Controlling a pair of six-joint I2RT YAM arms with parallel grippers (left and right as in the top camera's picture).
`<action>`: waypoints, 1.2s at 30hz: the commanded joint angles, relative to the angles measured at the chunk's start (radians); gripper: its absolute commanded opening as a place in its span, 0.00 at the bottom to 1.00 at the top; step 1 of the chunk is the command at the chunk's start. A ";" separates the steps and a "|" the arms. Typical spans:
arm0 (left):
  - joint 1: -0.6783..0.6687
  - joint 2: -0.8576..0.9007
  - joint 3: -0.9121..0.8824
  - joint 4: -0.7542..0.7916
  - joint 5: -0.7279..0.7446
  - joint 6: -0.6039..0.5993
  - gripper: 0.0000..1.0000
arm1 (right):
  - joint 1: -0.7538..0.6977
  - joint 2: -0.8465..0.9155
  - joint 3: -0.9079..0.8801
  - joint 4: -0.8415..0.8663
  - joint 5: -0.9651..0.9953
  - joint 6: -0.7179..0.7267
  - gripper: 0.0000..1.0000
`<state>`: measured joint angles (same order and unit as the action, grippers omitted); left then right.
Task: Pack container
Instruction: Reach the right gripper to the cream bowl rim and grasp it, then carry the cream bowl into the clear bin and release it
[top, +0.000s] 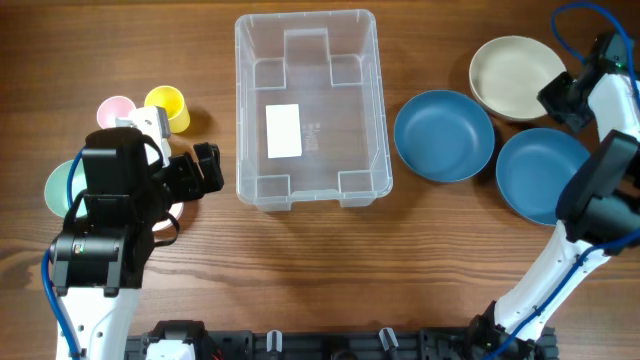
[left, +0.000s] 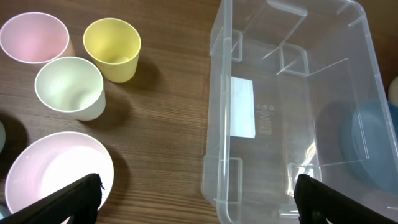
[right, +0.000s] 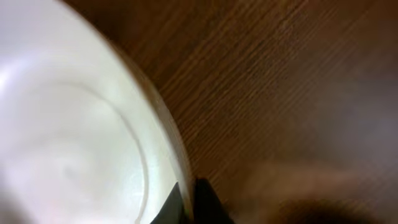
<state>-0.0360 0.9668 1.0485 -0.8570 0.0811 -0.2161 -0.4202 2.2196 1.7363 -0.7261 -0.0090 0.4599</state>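
The clear rectangular container (top: 345, 135) with a white label on its bottom stands empty at the table's middle. It also shows in the left wrist view (left: 292, 124). My left gripper (top: 207, 168) is open and empty, just left of the container's front left corner, and its fingers (left: 199, 208) straddle that corner and a pink bowl (left: 56, 171). My right gripper (top: 562, 95) is shut on the right rim of the cream bowl (top: 512, 72) at the far right. In the right wrist view the fingers (right: 188, 202) pinch that bowl's (right: 74, 137) rim.
Two blue bowls (top: 444, 135) (top: 545, 172) sit right of the container. A pink cup (top: 117, 108), a yellow cup (top: 167, 108) and a pale cup (left: 69, 87) stand at the left. A green bowl (top: 58, 185) lies by the left arm.
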 joint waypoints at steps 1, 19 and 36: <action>0.008 -0.003 0.018 0.004 0.020 -0.010 1.00 | 0.012 -0.183 0.061 -0.042 -0.037 -0.022 0.04; 0.008 -0.003 0.018 0.000 0.019 -0.009 1.00 | 0.832 -0.346 0.171 -0.095 0.081 -0.135 0.04; 0.008 -0.003 0.018 0.000 0.019 -0.009 1.00 | 0.830 -0.048 0.171 0.086 0.045 -0.061 0.15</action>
<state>-0.0360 0.9672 1.0485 -0.8604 0.0811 -0.2161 0.4133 2.1609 1.9003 -0.6487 0.0452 0.3889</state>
